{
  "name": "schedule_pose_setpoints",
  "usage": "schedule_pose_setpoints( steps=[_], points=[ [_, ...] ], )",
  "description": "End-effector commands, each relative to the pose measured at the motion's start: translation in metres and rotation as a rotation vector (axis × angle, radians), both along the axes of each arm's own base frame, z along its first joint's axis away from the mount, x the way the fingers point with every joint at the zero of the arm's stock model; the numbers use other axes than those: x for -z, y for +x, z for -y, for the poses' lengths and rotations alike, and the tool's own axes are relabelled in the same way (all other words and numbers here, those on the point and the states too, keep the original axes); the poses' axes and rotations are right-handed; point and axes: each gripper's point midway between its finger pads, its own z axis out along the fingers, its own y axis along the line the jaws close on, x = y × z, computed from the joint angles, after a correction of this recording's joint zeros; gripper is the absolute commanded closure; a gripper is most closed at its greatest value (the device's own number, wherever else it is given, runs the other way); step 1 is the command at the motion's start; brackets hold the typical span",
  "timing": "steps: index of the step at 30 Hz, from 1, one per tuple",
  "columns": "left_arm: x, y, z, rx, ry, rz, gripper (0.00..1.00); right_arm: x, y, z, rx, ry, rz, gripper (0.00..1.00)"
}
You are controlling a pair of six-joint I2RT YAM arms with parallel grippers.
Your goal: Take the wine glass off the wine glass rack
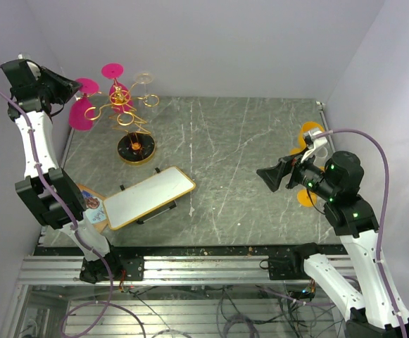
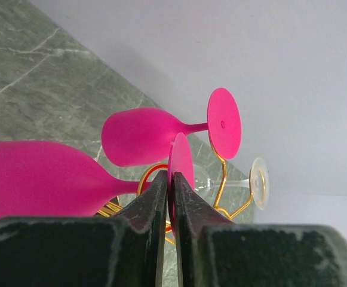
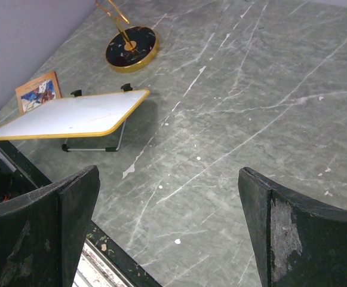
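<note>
Bright, even overhead light; soft shadow under white tray [image 3: 71, 113] near wine glass rack [image 1: 135, 148]; left wrist foreground blurry.

Left arm [image 1: 39, 148]: base at the near left, upper link rising, elbow folded, forearm stretched towards the far-left corner, wrist turned to the right.
Left gripper [image 2: 172, 179]: black fingers [image 2: 152, 200] drawn almost together, pinching the thin foot of the pink wine glass [image 2: 42, 176] between them.
Right arm [image 1: 359, 239]: base at the near right, links rising, wrist raised and pointing left.
Right gripper [image 1: 269, 177]: jaws spread wide, tilted downward, nothing between them.
</note>
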Motion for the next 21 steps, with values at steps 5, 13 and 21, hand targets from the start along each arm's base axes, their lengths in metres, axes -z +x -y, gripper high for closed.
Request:
schedule_pose_setpoints(
  steps=[5,13,21],
  points=[
    [-0.041,-0.005,0.019,0.071,-0.039,0.098,0.93,-0.004,0.000,0.001,0.009,0.006,0.024,0.00],
    [-0.049,-0.009,0.030,0.105,-0.079,0.135,0.93,-0.004,0.000,0.000,0.007,0.007,0.025,0.00],
    [-0.048,-0.006,0.045,0.144,-0.100,0.128,0.93,-0.003,0.000,0.001,0.009,0.007,0.026,0.00]
  ],
)
